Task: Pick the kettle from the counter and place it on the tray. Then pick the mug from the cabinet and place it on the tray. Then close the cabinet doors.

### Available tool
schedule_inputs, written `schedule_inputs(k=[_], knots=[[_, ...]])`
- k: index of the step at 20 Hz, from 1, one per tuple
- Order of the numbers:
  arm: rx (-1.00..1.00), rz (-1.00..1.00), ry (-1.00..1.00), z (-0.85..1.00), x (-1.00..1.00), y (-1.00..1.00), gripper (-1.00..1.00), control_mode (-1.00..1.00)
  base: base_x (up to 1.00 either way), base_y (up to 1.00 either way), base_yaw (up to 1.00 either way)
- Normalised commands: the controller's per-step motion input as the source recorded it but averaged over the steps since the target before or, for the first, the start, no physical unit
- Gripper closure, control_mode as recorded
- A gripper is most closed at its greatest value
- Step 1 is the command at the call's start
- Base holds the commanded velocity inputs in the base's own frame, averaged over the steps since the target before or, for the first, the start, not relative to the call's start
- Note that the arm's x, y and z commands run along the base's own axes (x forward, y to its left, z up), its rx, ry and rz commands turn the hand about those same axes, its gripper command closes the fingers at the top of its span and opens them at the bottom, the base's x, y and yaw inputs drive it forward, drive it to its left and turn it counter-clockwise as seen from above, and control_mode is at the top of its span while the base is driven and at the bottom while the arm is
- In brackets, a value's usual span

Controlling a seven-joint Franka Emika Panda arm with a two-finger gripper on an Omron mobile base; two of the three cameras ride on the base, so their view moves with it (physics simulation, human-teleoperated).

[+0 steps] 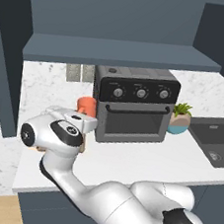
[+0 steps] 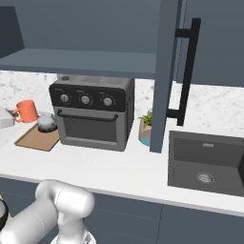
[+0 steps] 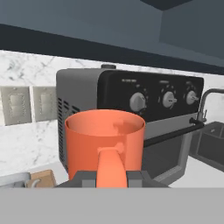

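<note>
One orange mug [image 3: 105, 140] is held by its side handle between the closed fingers of the gripper [image 3: 111, 177], as seen in the hand view, with the mug upright and its open mouth showing. In the right base view the mug [image 2: 27, 110] is seen raised above the wooden tray [image 2: 33, 138], on which the silvery kettle [image 2: 46, 122] is already set, just beside the toaster oven [image 2: 93, 112]. The tray is laid on the white marble counter [image 2: 119, 167]. The cabinet [image 1: 121, 50] above is left open, with one door [image 2: 169, 71] and its black bar handle swung out toward the sink [image 2: 207, 162]. A small potted plant [image 1: 181, 117] is placed between oven and sink.
</note>
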Motion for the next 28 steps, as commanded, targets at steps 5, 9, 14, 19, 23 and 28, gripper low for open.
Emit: schedule_inputs(k=[5,9,14,19,23,28], knots=[[-0.03,0.0,0.0,-0.24,0.17,0.25,1.0,-1.0,0.0,0.0,0.0],[0.0,-0.06,0.0,-0.28,0.11,0.09,1.0,-1.0,0.0,0.0,0.0],[0.0,-0.08,0.0,-0.25,0.04,0.04,1.0,-1.0,0.0,0.0,0.0],[0.0,-0.04,0.0,-0.27,0.02,0.09,1.0,-1.0,0.0,0.0,0.0],[0.0,0.0,0.0,-0.32,0.08,0.12,1.0,-1.0,0.0,0.0,0.0],[0.0,0.0,-0.02,-0.34,0.1,0.11,1.0,-1.0,0.0,0.0,0.0]])
